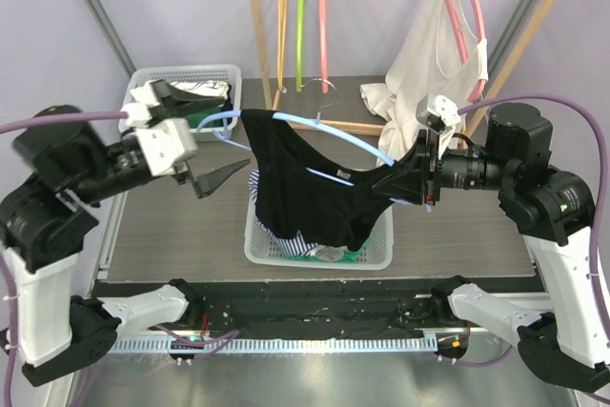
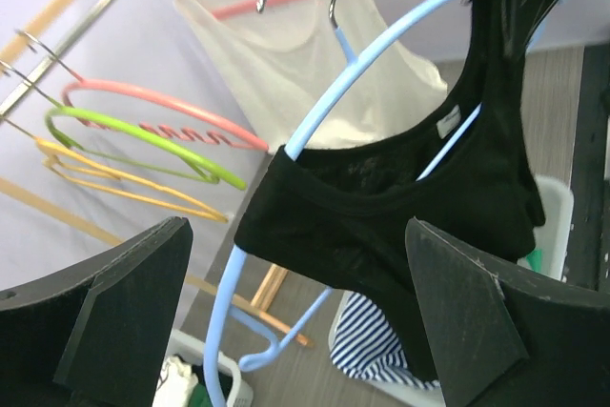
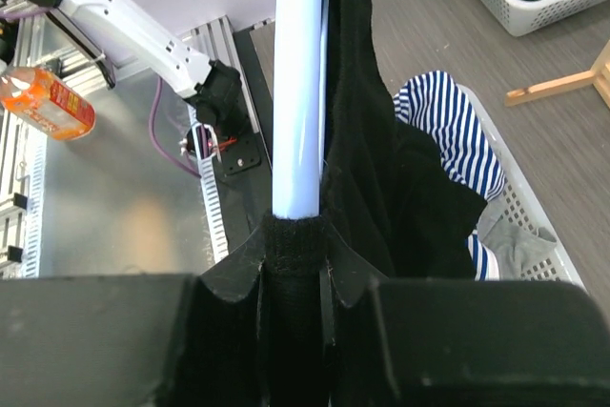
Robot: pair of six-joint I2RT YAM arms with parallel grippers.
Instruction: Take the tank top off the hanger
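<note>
My right end effector (image 1: 396, 181) is clenched on the hanger (image 1: 357, 142), holding the tank top (image 1: 305, 197) above the basket (image 1: 381, 250), while my left end effector (image 1: 229, 171) hangs released beside its upper shoulder (image 1: 255, 131) (soft, light, limp cloth, best pinched there).

A black tank top (image 1: 315, 193) is draped on a light blue plastic hanger (image 1: 343, 138) that sits tilted in the air above a white basket (image 1: 381, 247). The fabric bunches along the hanger's arms and sags toward the basket.
</note>
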